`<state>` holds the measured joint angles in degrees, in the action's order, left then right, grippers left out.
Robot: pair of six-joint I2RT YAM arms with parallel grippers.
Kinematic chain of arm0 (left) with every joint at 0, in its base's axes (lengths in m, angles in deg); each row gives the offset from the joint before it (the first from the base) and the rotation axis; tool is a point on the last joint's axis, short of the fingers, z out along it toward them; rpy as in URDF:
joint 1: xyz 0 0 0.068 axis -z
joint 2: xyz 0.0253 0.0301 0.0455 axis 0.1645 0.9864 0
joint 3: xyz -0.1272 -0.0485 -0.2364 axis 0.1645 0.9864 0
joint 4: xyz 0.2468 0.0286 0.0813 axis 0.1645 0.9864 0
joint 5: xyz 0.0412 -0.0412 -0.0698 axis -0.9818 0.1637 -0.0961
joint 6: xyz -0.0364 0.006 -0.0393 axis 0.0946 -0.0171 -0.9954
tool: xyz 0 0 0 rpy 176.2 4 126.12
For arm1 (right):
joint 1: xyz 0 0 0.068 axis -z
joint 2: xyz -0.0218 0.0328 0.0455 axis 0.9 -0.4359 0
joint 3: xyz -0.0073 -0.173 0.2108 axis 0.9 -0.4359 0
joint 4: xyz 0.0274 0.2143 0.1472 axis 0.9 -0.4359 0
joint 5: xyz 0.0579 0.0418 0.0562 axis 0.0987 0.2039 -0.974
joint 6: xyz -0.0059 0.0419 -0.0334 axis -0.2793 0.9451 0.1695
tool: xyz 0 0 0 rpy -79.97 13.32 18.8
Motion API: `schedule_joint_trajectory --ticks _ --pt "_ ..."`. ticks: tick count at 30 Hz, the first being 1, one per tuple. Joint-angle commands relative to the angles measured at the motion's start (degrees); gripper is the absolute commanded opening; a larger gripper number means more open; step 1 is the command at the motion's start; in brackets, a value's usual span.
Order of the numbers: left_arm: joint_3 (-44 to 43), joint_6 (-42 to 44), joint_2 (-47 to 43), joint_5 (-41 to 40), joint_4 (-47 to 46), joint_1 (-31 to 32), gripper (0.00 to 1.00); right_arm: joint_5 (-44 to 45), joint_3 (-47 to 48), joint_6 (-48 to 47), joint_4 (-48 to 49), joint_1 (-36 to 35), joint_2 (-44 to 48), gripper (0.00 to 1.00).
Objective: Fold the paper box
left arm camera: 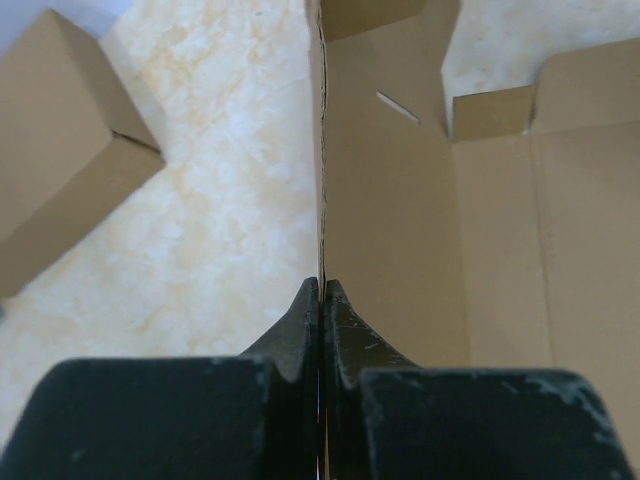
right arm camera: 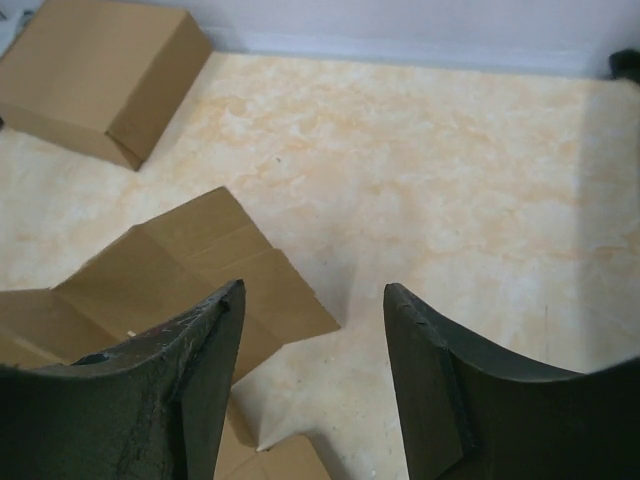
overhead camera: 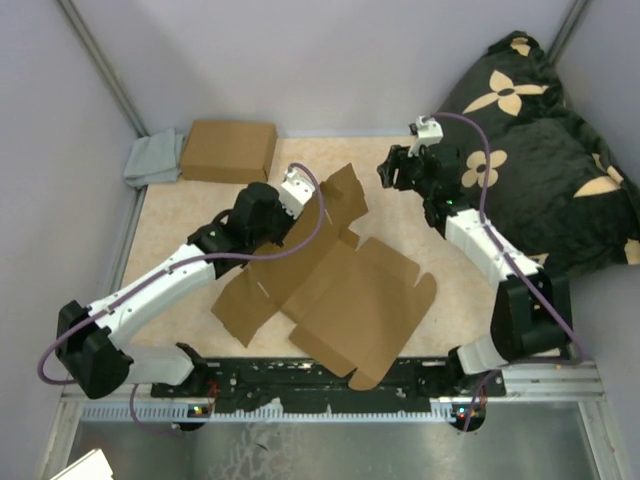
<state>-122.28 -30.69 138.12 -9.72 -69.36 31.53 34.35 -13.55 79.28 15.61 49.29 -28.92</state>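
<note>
Pressed together at the lens, the left gripper (left arm camera: 321, 290) clamps a panel edge of the one paper box (overhead camera: 350, 300), which lies spread mid-table (overhead camera: 440, 250). The left arm reaches diagonally forward. The right gripper (right arm camera: 315, 300) hangs parted and empty, its arm elbowed rightward. One closed carton (overhead camera: 228, 150) and one grey cloth (overhead camera: 152, 158) sit far left.

The paper box (overhead camera: 340, 290) is matt brown cardboard, unprinted and creased. The carton (overhead camera: 230, 150) at the bench's far left corner is smoother cardboard. The bench (overhead camera: 185, 210) looks like smooth, mottled beige stone. The left claw (left arm camera: 321, 300) and right claw (right arm camera: 312, 295) are scuffed matt black. The cloth (overhead camera: 152, 160) is soft and grey.
</note>
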Motion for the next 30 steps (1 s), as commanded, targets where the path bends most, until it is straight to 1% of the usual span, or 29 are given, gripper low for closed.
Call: schedule_joint_trajectory --ticks 1,3,6,8,12,15,16,19,21,25,30 --pt "4.1 7.6 -3.2 -13.5 -8.4 4.3 0.00 -2.1 5.0 -0.8 1.5 2.3 -5.1 0.58" --pt "5.4 9.6 -3.7 -16.0 -10.3 5.8 0.00 -5.2 7.5 0.1 1.5 4.1 -8.6 0.56" --pt "7.2 13.1 -5.1 -17.0 -13.6 7.7 0.00 -11.3 11.6 1.0 2.4 6.4 -15.4 0.53" --pt "8.5 15.1 -6.3 -15.2 -15.6 8.2 0.00 -15.1 15.3 -0.2 1.9 7.1 -18.9 0.51" --pt "10.6 17.1 -7.9 -7.8 -18.3 8.2 0.00 -22.9 21.5 -4.2 -1.0 7.3 -25.8 0.51" --pt "10.6 18.4 -7.1 -5.2 -19.0 8.2 0.00 -28.4 22.5 -4.3 1.2 7.3 -29.6 0.50" --pt "10.3 19.0 -6.3 -4.9 -19.0 8.2 0.00 -31.1 22.1 -3.9 2.8 7.3 -30.6 0.49" --pt "9.4 20.7 -3.5 -5.6 -19.8 8.2 0.00 -35.1 18.8 -1.9 9.0 7.3 -31.5 0.47" --pt "8.5 21.1 -1.4 -7.1 -20.4 8.2 0.00 -37.0 15.2 -1.1 13.2 7.2 -30.4 0.48" --pt "6.2 21.8 3.4 -10.1 -21.0 8.2 0.00 -40.3 7.8 -0.8 18.5 7.3 -26.0 0.48" --pt "3.8 21.8 6.3 -12.0 -18.9 9.3 0.00 -41.4 0.9 -2.2 18.0 7.3 -20.3 0.48"
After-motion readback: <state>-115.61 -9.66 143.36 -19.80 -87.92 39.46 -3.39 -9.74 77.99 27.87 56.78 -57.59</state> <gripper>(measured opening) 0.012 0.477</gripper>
